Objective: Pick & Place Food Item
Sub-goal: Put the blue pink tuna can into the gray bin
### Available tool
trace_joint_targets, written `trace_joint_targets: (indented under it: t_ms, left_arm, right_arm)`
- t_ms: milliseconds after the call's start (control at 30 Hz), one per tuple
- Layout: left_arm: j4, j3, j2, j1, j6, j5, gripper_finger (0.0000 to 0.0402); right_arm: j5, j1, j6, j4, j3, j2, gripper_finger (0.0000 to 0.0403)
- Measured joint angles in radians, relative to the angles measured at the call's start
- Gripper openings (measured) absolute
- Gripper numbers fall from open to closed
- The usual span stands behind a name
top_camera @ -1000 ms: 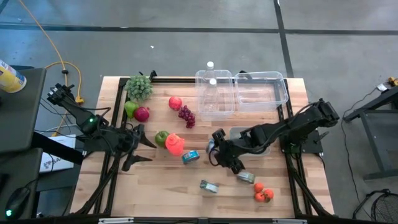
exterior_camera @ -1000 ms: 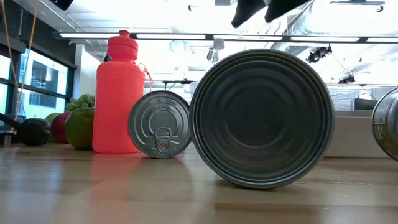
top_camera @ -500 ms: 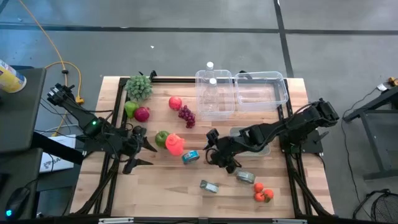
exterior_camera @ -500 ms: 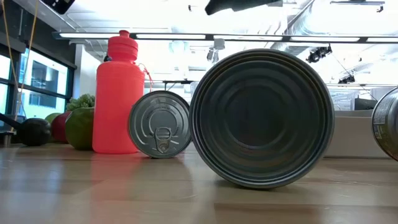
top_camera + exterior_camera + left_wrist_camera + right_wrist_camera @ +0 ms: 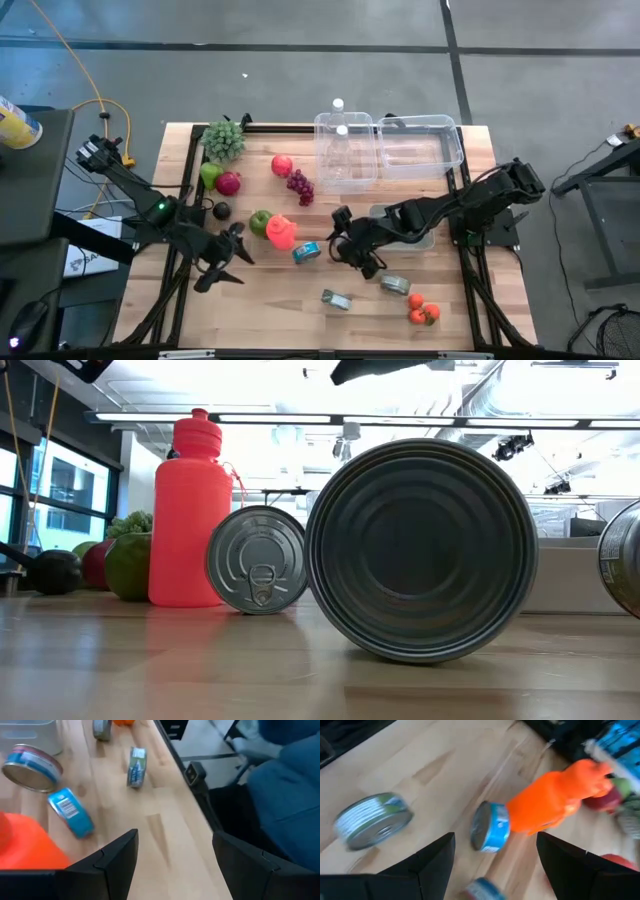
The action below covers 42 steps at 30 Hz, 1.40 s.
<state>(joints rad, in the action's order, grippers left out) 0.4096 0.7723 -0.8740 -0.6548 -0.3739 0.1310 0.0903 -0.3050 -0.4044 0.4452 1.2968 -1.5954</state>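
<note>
Food lies about the wooden table (image 5: 270, 290): green grapes (image 5: 224, 140), a pear (image 5: 209, 175), red apples (image 5: 229, 183), purple grapes (image 5: 299, 186), a green apple (image 5: 260, 221), a dark fruit (image 5: 221, 210) and tomatoes (image 5: 423, 312). An orange-red bottle (image 5: 281, 232) stands beside a blue can (image 5: 306, 252). My left gripper (image 5: 233, 262) hovers open above bare wood near the bottle, left of the blue can (image 5: 70, 812). My right gripper (image 5: 340, 243) hangs open above the table, right of the blue can (image 5: 490, 826). Neither holds anything.
Two clear plastic containers (image 5: 345, 150) (image 5: 420, 145) stand at the far edge, with a flat tray (image 5: 400, 215) under my right arm. Two more cans (image 5: 337, 299) (image 5: 396, 285) lie on their sides near the front. Bare wood lies at the front left.
My left gripper has moved toward the table's near edge and a little down, away from the apples, uncovering the dark fruit. My right gripper has tipped up and swung slightly toward the blue can. Both have stayed open. No object has moved.
</note>
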Motion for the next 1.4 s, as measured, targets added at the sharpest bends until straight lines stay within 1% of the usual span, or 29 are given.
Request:
trace_joint_targets:
  t_ms: [100,233,300,433,633,767,967,1067,1167,1267,1400]
  left_arm:
    - [-0.018,0.000,0.001,0.000,-0.059,-0.005,0.0246]
    - [-0.036,0.000,0.002,-0.006,-0.043,-0.004,0.0246]
    - [-0.034,0.000,0.001,-0.010,-0.042,-0.005,0.0246]
    - [-0.036,0.000,0.001,-0.009,-0.043,-0.004,0.0246]
    - [-0.060,0.000,0.001,-0.008,-0.041,0.000,0.0246]
    - [-0.059,0.000,0.001,-0.008,0.007,0.005,0.0246]
    - [-0.043,0.000,0.001,-0.008,0.018,0.004,0.0246]
    - [-0.044,0.000,0.001,0.001,0.034,0.004,0.0246]
    - [-0.044,0.000,0.001,0.017,0.066,0.005,0.0246]
    - [-0.043,0.000,0.001,0.029,0.050,0.004,0.0246]
    - [-0.029,0.000,0.001,0.033,0.036,0.005,0.0246]
  right_arm:
    - [-0.015,-0.001,0.030,0.050,0.000,0.000,0.0270]
    - [-0.038,0.001,0.060,0.106,0.000,-0.012,0.0270]
    - [-0.063,0.005,0.039,0.114,0.000,-0.025,0.0270]
    - [-0.146,0.012,-0.018,0.121,-0.001,-0.052,0.0270]
    - [-0.157,0.073,-0.100,0.133,-0.001,-0.083,0.0270]
    - [-0.134,0.112,-0.110,0.118,-0.001,-0.089,0.0270]
    - [-0.121,0.118,0.030,0.050,0.000,-0.091,0.0270]
    - [-0.121,0.115,0.032,0.050,0.000,-0.093,0.0270]
    - [-0.092,0.115,0.051,0.035,0.000,-0.098,0.0270]
    - [-0.043,0.114,0.067,0.024,0.000,-0.099,0.0270]
    - [-0.037,0.110,0.064,0.005,0.000,-0.099,0.0270]
